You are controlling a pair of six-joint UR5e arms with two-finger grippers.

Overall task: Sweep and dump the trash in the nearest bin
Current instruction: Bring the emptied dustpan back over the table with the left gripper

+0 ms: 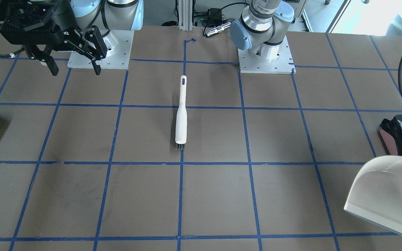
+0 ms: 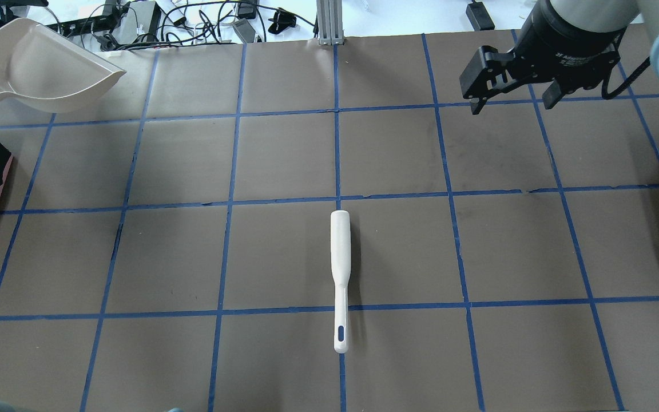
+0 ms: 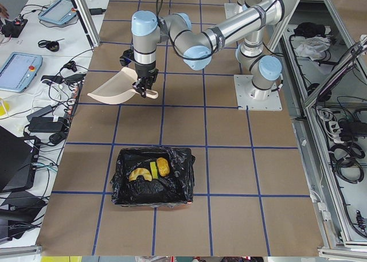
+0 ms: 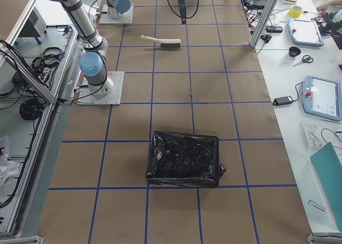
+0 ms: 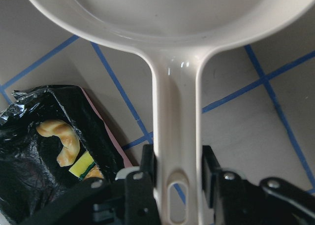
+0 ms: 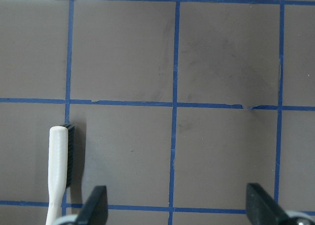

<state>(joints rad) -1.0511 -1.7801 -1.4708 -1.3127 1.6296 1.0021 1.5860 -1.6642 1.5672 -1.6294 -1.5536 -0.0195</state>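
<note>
The trash, a brown lump (image 3: 163, 167), a green-and-yellow sponge (image 5: 82, 165) and a pale yellow banana-like piece (image 5: 61, 139), lies inside the pink-walled bin (image 3: 123, 187) lined with a black bag. My left gripper (image 5: 177, 171) is shut on the handle of the cream dustpan (image 1: 389, 195), held in the air beside the bin; the pan looks empty. My right gripper (image 2: 512, 106) is open and empty, hovering above the table. The white brush (image 2: 340, 274) lies flat mid-table, apart from both grippers, and shows beside my right fingers (image 6: 96, 205) in the right wrist view.
A second plain black bin (image 4: 184, 158) stands at the table's other end, on my right side. Brown table with a blue tape grid (image 2: 335, 200). Cables and devices lie beyond the far edge (image 2: 152, 17). Both arm bases (image 1: 265, 52) stand at the near edge.
</note>
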